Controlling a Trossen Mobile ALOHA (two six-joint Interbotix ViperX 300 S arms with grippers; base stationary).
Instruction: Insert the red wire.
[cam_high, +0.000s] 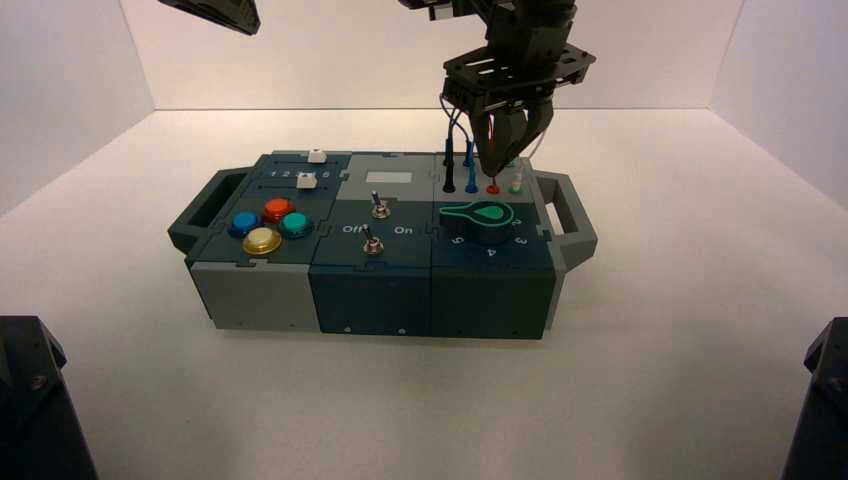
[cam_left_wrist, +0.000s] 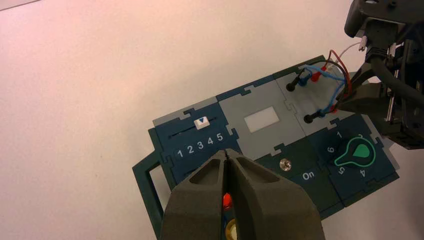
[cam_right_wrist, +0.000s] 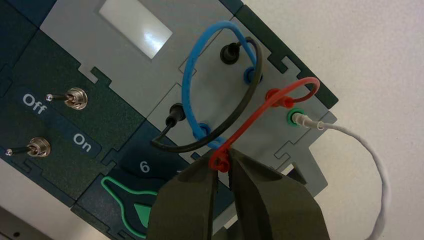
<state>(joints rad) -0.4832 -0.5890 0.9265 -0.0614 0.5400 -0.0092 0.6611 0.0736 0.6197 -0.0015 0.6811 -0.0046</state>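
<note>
Red plug in the right tool, at the near red socket

The box (cam_high: 388, 290) sits on the tabletop (cam_high: 300, 400), its long side facing the near edge. At its far right corner is a grey socket panel (cam_right_wrist: 270, 127) with two rows of coloured sockets.

Right tool (cam_right_wrist: 220, 162): reaches down over that panel, tips clamped together on a slim red plug at one end of the red wire (cam_right_wrist: 255, 115). The plug is right at the red socket of the near row, between the blue socket and the green one; how deep it sits, I cannot tell. From there the red wire arches back to its other plug (cam_right_wrist: 280, 98), seated in the red socket of the far row.

Neighbours on the panel: a blue wire (cam_right_wrist: 187, 75) and a black wire (cam_right_wrist: 240, 107), each looping between the rows, crossing beside the red one. A white wire (cam_right_wrist: 375, 162) has a pale plug in the far green socket and swings out past the box's right side.

Left tool (cam_left_wrist: 226, 152): idle, high above the left part of the box, fingers together.

Elsewhere: far slider (cam_left_wrist: 201, 122) past mid-track, toward the higher numbers. Green-edged knob (cam_left_wrist: 359, 151), narrow end between 5 and 6.
</note>
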